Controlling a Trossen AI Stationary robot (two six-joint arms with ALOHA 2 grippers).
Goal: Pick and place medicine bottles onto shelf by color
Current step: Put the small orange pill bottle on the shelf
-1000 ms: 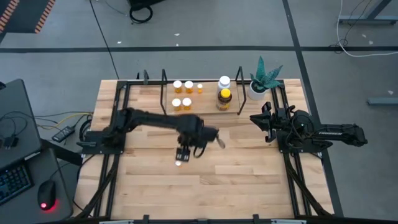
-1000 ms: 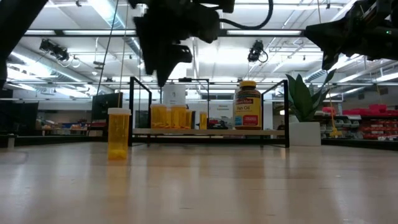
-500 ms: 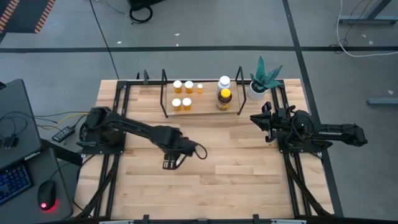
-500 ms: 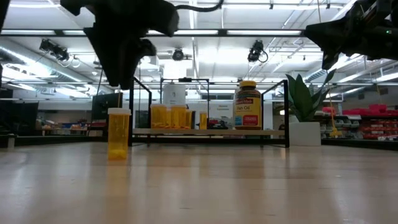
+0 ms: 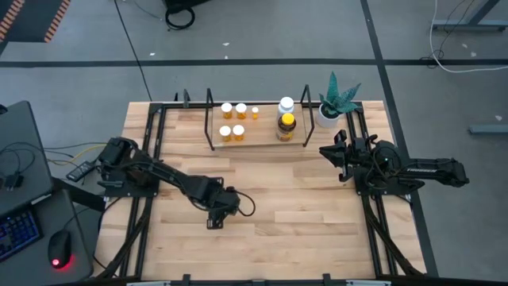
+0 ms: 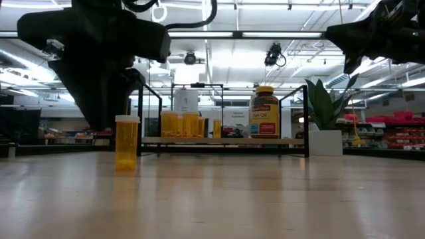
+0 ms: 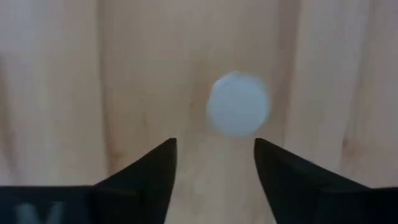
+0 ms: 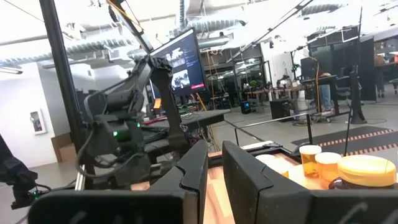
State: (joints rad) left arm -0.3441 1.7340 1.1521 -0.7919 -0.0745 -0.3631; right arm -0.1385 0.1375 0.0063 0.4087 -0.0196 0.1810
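Observation:
One orange medicine bottle with a white cap (image 6: 126, 143) stands upright, alone on the table. My left gripper (image 7: 214, 146) hangs above it, pointing down and open. In the left wrist view the white cap (image 7: 238, 112) lies just beyond the gap between the fingertips. From above, my left gripper (image 5: 214, 220) hides this bottle. The shelf (image 5: 213, 147) at the far edge holds several orange bottles (image 5: 226, 110), the white bottle (image 5: 286, 104) and the amber yellow-capped bottle (image 5: 286, 125). My right gripper (image 5: 337, 155) waits, slightly open, at the table's right side.
A white pot with a green plant (image 5: 333, 99) stands right of the shelf at the far right corner. Black frame rails (image 5: 151, 199) run along the table's left and right sides. Bare wooden tabletop (image 5: 302, 214) spreads between the shelf and the near edge.
My left gripper has swung from the table's middle toward the near and left edges and come down, ending over the lone orange bottle. The bottle has stayed upright in its place. My right arm has kept still.

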